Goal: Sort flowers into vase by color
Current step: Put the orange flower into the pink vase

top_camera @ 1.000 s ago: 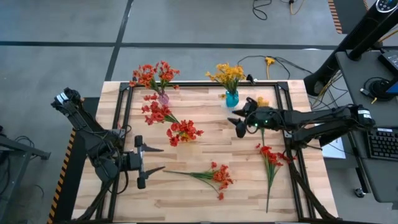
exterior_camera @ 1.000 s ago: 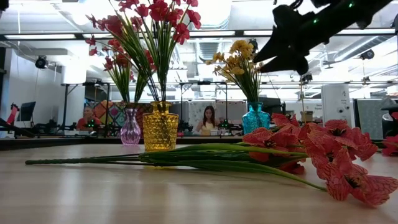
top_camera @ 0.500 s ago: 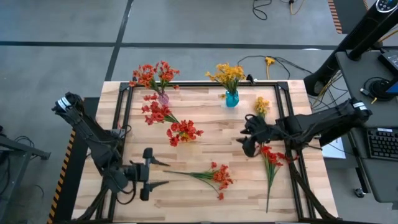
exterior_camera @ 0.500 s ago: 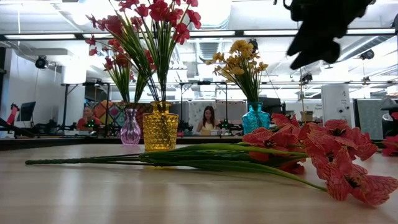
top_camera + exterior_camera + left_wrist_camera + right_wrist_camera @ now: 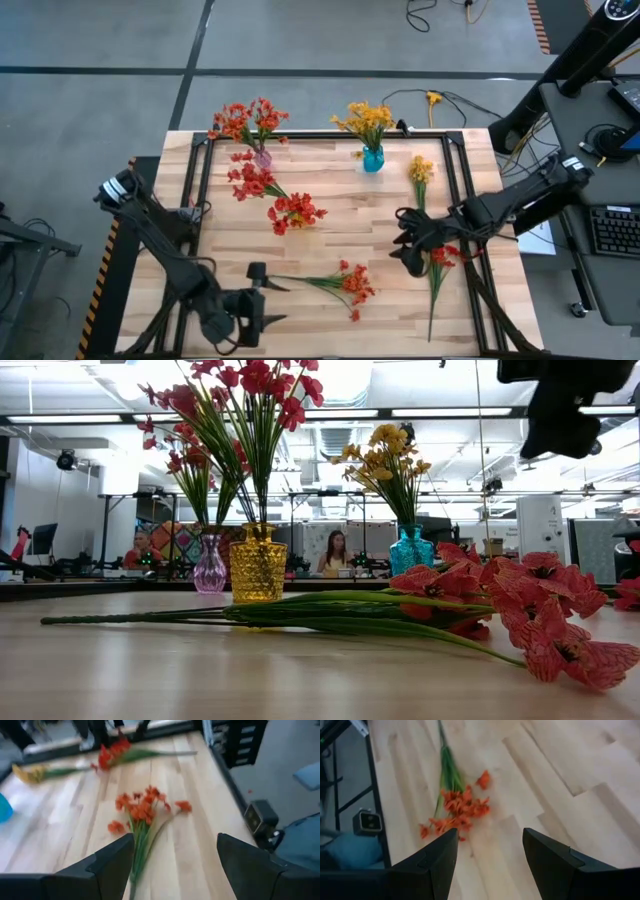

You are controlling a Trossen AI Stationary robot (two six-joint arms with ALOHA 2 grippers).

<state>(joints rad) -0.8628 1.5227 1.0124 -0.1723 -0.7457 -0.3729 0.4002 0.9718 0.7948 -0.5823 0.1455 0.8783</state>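
Overhead, both arms visible: left gripper (image 5: 268, 303) low at the near-left part of the table (image 5: 330, 210), fingers spread, empty, pointing at the stem end of a red-orange sprig (image 5: 335, 283) lying flat near the front edge. Left arm folded along the left rail, elbow toward the table's left edge.

Right gripper (image 5: 408, 245) reaches in from the right side, jaws apart, nothing held, hovering just beside the blossoms of another red-orange sprig (image 5: 436, 265) lying near the right rail. Yellow sprig (image 5: 420, 172) flat on the table behind it.

Low view adds vase detail hidden from above: yellow glass vase (image 5: 258, 565) and pink vase (image 5: 210, 566) with red blossoms, blue vase (image 5: 411, 549) with yellow ones. Seen from above, the blue vase (image 5: 373, 158) stands at the back centre. People seated in the room behind.

Left wrist view confirms open fingers (image 5: 105, 865) framing the near sprig (image 5: 141, 815). Right wrist view: fingers (image 5: 437, 860) wide, red-orange sprig (image 5: 455, 805) on the wood beyond them.

No legible writing or labels.
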